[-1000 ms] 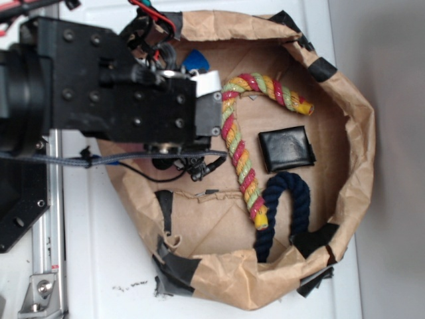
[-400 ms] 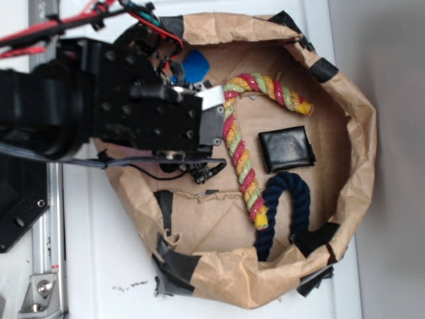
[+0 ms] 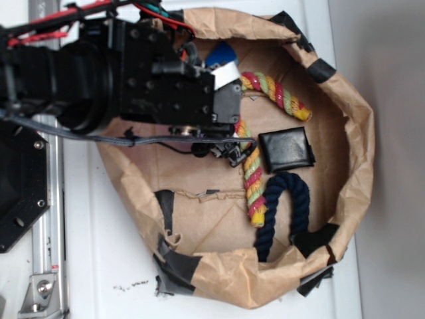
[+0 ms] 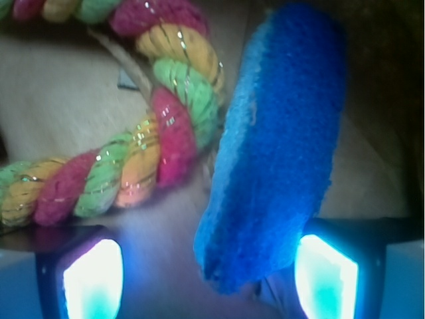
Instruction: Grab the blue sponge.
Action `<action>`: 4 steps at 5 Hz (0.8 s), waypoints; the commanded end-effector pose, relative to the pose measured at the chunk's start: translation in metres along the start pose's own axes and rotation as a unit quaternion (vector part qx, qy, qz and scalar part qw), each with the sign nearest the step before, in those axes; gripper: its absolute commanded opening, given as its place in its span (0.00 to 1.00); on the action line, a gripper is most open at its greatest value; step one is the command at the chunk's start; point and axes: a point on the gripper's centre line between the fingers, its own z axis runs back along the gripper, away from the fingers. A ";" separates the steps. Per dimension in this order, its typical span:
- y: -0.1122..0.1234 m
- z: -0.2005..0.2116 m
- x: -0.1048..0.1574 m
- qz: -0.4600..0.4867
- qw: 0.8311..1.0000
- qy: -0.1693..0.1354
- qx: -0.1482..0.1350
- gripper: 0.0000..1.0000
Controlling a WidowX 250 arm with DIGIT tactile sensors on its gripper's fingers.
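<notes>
A white table (image 3: 106, 266) carries a crumpled brown paper bag (image 3: 362, 133) patched with black tape, its mouth spread wide. Inside I note a multicoloured rope (image 3: 255, 179), a black square pad (image 3: 286, 149) just beside it, and a dark navy rope (image 3: 292, 206) bent into a U near the bag's lower rim. My gripper (image 4: 212, 266) sits over the bag's upper left interior. The blue sponge (image 4: 275, 146) lies there, just beside the multicoloured rope's curve; the wrist view shows it between the two glowing pads (image 4: 93, 282). The jaws stand apart; I cannot tell whether the right pad touches the sponge.
</notes>
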 end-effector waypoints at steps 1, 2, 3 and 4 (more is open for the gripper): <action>0.014 -0.019 -0.007 0.002 0.999 0.043 -0.024 1.00; 0.013 -0.019 -0.008 -0.006 0.999 0.046 -0.027 1.00; 0.013 -0.014 -0.012 -0.016 0.999 0.040 -0.026 1.00; 0.019 -0.005 -0.011 -0.003 0.999 0.026 -0.020 1.00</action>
